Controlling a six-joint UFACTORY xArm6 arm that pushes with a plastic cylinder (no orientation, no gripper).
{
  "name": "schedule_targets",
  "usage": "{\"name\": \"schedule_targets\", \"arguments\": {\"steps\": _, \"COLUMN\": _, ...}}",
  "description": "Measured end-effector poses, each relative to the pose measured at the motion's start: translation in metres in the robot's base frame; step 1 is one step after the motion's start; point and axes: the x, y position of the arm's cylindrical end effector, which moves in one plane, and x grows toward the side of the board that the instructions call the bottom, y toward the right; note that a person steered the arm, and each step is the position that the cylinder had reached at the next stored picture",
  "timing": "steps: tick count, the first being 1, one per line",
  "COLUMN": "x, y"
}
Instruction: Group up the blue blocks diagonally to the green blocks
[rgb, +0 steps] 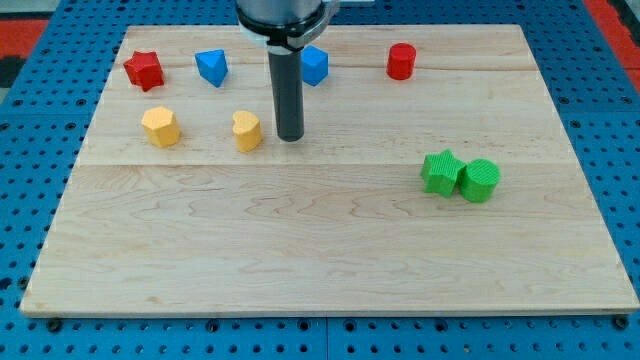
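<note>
A blue triangular block (212, 67) lies near the view's top left. A second blue block (315, 65) lies near the top centre, partly hidden behind the rod. A green star-like block (441, 172) and a green cylinder (479, 180) touch each other at the view's right. My tip (290, 135) rests on the board just right of the yellow heart block (247, 131), below and between the two blue blocks, and far left of the green pair.
A red star block (144, 70) lies at the top left and a red cylinder (401, 61) at the top right. A yellow hexagonal block (161, 126) lies left of the heart. The wooden board (320, 260) sits on blue pegboard.
</note>
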Motion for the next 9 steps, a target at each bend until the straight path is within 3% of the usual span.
{"name": "schedule_targets", "arguments": {"steps": 2, "x": -0.017, "y": -0.094}}
{"name": "schedule_targets", "arguments": {"steps": 3, "x": -0.037, "y": -0.054}}
{"name": "schedule_targets", "arguments": {"steps": 4, "x": -0.038, "y": 0.048}}
{"name": "schedule_targets", "arguments": {"steps": 5, "x": -0.054, "y": 0.104}}
{"name": "schedule_targets", "arguments": {"steps": 7, "x": -0.133, "y": 0.098}}
{"name": "schedule_targets", "arguments": {"steps": 9, "x": -0.141, "y": -0.014}}
